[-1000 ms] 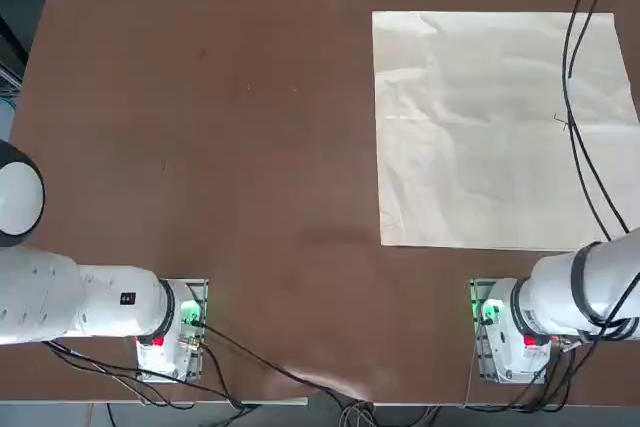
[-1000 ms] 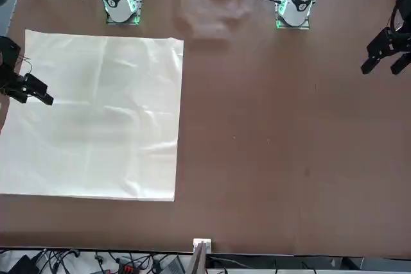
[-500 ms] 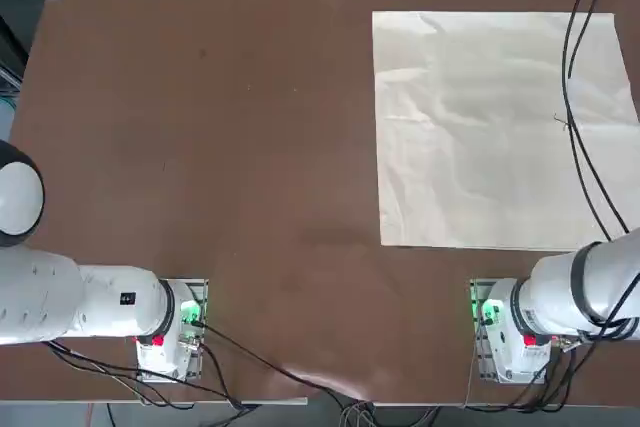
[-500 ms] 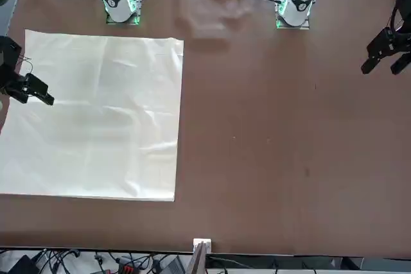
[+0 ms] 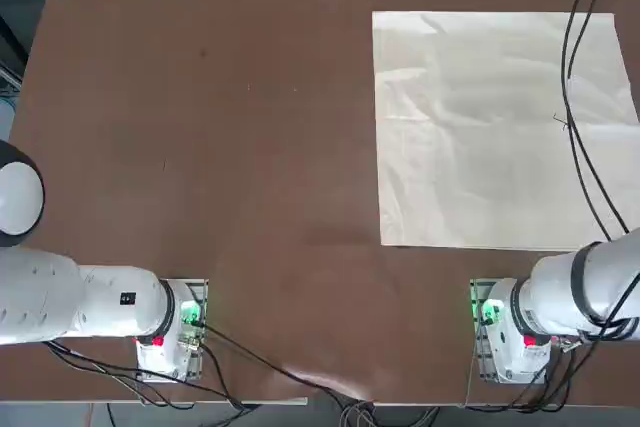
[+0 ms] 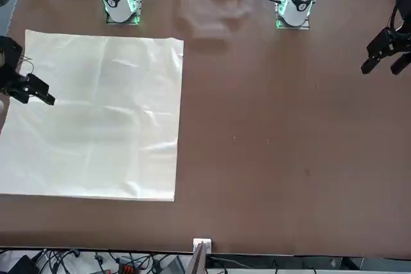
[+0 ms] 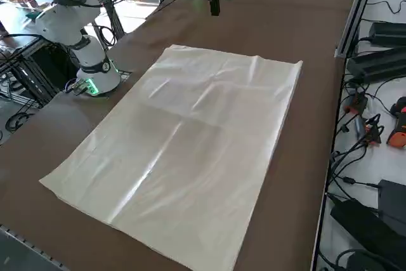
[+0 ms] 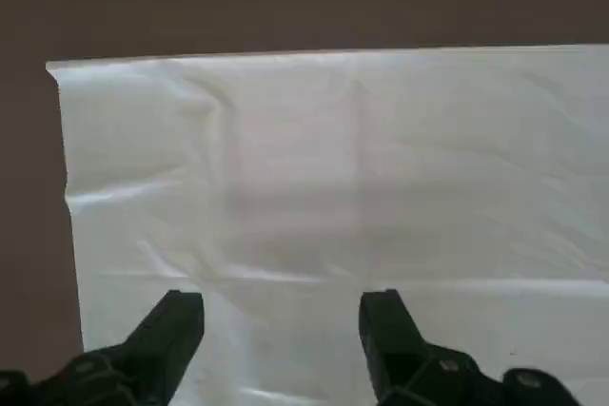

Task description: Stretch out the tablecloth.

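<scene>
- One tablecloth lies spread flat on the brown table; I take the tablecloth as the landmark for all places.
- It covers the right half of the table as seen from above, and its near edge ends just in front of the right arm's base.
- The cloth is cream, plain and square-edged, with faint creases and a few small wrinkles close to its inner edge.
- One right gripper hangs in the air above the tablecloth, over the part of it nearest the table's right side; in the front view it shows as a dark shape at that side of the cloth.
- Its two fingers stand wide apart, and nothing is between them; they do not touch the cloth.
- Two black cables hang across the tablecloth in the top view; they hide thin strips of it.
- Two robot bases show green lights: one just beside the cloth's near edge, the other well apart from the cloth, across the bare table.
- Beyond the far edge of the tablecloth, past the table's rim, lie more cables and black boxes.
- The rest of the table beside the tablecloth is bare brown surface.
</scene>
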`<move>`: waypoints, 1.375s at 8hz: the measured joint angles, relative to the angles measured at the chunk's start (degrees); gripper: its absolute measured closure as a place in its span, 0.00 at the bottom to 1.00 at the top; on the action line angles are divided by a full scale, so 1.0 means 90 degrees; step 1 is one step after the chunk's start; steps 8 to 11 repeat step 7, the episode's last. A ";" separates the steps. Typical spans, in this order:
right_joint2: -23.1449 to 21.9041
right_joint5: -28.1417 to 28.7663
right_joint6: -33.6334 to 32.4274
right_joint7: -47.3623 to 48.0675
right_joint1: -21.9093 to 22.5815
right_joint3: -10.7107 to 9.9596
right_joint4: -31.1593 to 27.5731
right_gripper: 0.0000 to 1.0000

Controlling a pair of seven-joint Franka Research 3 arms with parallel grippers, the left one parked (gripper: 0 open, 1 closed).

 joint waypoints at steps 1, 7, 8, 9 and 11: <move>-0.0001 0.0000 0.0000 0.0000 0.0086 -0.0084 0.0000 0.00; -0.0002 0.0003 0.0001 0.0000 0.1334 -0.1430 0.0005 0.00; -0.0002 0.0003 0.0001 0.0000 0.1334 -0.1430 0.0005 0.00; -0.0002 0.0003 0.0001 0.0000 0.1334 -0.1430 0.0005 0.00; -0.0002 0.0003 0.0001 0.0000 0.1334 -0.1430 0.0005 0.00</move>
